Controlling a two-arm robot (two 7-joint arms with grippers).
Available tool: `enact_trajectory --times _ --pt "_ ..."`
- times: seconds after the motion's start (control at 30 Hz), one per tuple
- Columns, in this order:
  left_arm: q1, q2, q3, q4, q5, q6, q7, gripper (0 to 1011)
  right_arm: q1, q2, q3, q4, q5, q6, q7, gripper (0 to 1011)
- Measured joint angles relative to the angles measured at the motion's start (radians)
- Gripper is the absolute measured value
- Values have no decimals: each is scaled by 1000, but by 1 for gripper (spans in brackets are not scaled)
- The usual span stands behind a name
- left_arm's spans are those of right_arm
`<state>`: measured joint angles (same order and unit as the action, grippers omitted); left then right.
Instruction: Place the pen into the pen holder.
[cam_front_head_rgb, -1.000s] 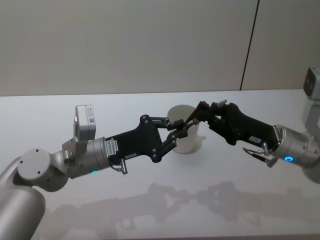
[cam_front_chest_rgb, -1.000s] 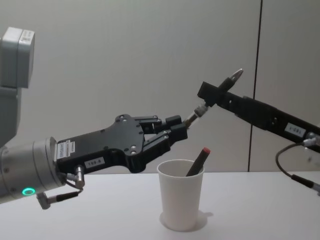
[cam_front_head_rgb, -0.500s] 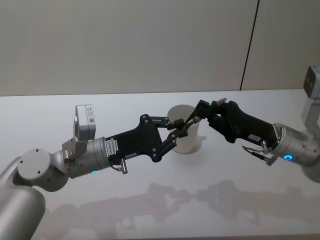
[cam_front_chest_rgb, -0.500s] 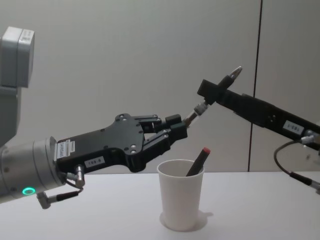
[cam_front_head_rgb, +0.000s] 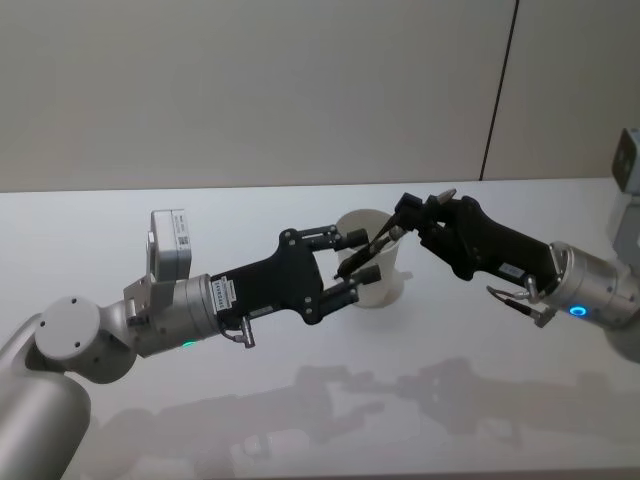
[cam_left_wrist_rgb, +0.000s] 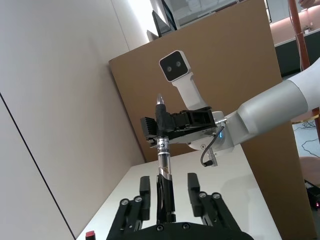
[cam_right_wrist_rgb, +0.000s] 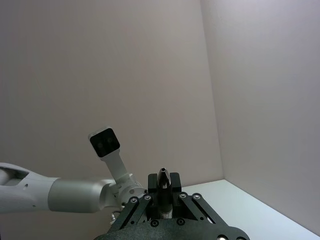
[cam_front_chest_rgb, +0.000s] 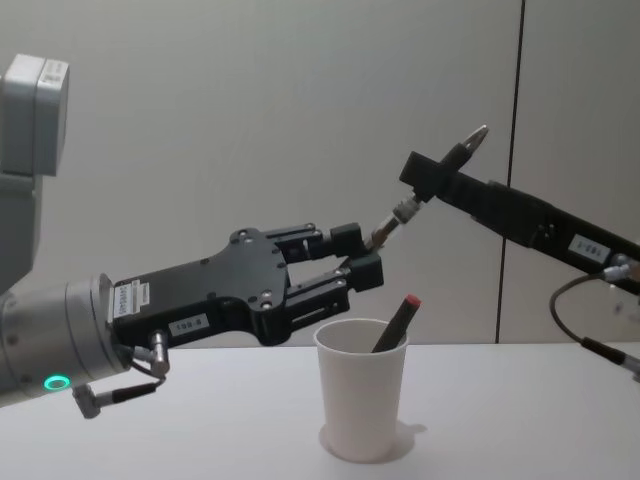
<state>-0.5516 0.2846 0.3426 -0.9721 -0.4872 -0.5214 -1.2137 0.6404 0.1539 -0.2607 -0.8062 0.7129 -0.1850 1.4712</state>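
Jaws of the left gripper (cam_front_chest_rgb: 355, 255) have spread off the pen (cam_front_chest_rgb: 420, 193), which the right gripper (cam_front_chest_rgb: 425, 178) clamps.

No legible text; small white labels (cam_front_chest_rgb: 190, 324) on the gripper bodies, too small to make out

pen holder (cam_front_chest_rgb: 362, 400) stands on the table (cam_front_head_rgb: 300, 400) mid-scene, a second pen (cam_front_chest_rgb: 396, 322) leaning inside it. left gripper (cam_front_chest_rgb: 352, 261) comes in from the left, above the holder's rim; right gripper (cam_front_chest_rgb: 428, 178) comes from the right, higher up. the pen (cam_front_chest_rgb: 388, 226) slants between them, its lower end between the left fingers (cam_left_wrist_rgb: 194, 186), above the holder.
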Motion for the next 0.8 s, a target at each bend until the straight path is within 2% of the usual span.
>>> enact_trajectory --times 0.03,0.13,0.2,0.23,0.43,0.57,0.67,0.8 --pt "0 0 0 0 0 0 0 481 0 0 0 0 0 0 0 130" --pt "0 0 0 0 0 0 0 550 1 1 -1 1 1 -1 -1 130" --pt "0 0 0 0 0 0 0 639 2 2 -2 1 3 -2 -1 130" --pt "0 0 0 0 0 0 0 639 2 2 -2 1 3 -3 -2 130" --pt "0 0 0 0 0 0 0 849 3 4 -4 1 7 -5 -3 130" --pt "0 0 0 0 0 0 0 947 3 5 -5 0 8 -6 -5 130" --pt "0 0 0 0 0 0 0 1003 3 7 -6 -2 9 -8 -8 130" --pt "0 0 0 0 0 0 0 1003 1 10 -6 -10 9 -15 -23 130"
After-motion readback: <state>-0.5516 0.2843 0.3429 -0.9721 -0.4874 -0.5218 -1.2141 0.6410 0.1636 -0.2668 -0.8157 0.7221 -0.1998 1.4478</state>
